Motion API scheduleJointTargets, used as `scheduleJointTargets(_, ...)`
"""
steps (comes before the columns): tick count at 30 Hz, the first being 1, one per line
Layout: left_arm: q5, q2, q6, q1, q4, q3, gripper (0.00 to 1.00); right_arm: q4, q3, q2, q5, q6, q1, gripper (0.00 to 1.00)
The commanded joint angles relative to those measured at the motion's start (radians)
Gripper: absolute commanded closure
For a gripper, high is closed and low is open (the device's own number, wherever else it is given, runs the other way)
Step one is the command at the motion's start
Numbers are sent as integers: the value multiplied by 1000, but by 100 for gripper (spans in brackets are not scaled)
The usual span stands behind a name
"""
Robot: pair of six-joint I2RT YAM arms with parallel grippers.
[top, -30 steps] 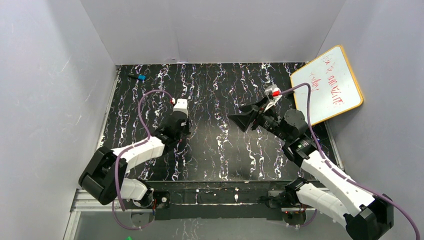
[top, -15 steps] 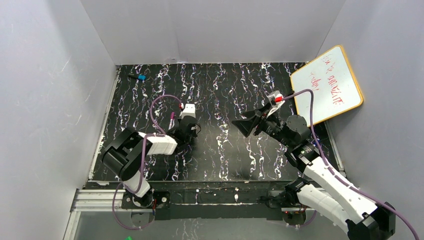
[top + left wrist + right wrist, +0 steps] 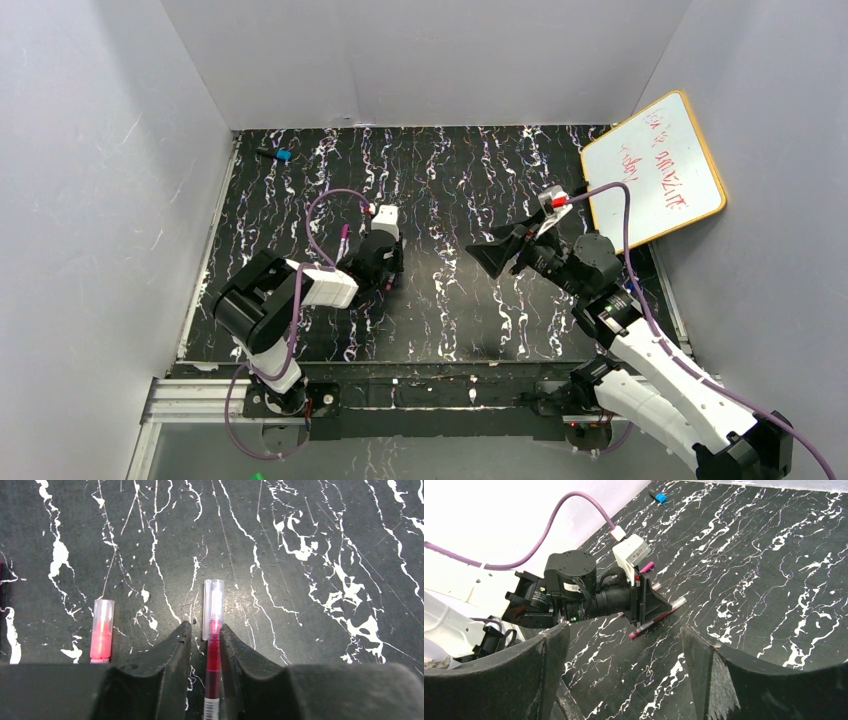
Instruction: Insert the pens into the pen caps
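Lying far left: a small blue-and-black item (image 3: pixel 280 155) at the back corner of the black, white-veined desk (image 3: pixel 450 320), well apart from the work.
Left of the fingers: a pink pen end in a cloudy plastic cap (image 3: pixel 101 630), flat on the desk; its lower part is hidden.
Left hand (image 3: pixel 205 627): black fingers parted a little and loose around a red stick pen (image 3: pixel 213 665), which leans on one finger with a gap at the other.
Task thing: the red stick pen lies flat on the desk, its tip inside a clear tube cap (image 3: pixel 213 605) just ahead of the fingers.
Doing it well: the cap looks slightly off the pen's line. Any last push should run straight along the pen, and the fingers should lift straight up, so neither piece rolls.
Right hand (image 3: pixel 495 250): spread wide, empty, raised above the desk and facing the left hand.
Writing: a white board with a pale wooden frame (image 3: pixel 655 170) at the right wall carries red handwriting, too small to read; a pale band on the pen is blurred.
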Motion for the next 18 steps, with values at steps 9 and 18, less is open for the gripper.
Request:
scheduleJointTargets(9,23,-121,63,-2,-8,17,40,-49,77,46,72,-36,-4,1)
scheduleJointTargets(18,684,-428,150,254,-314,185,2,-438,524,506,-224,-108,-123,1)
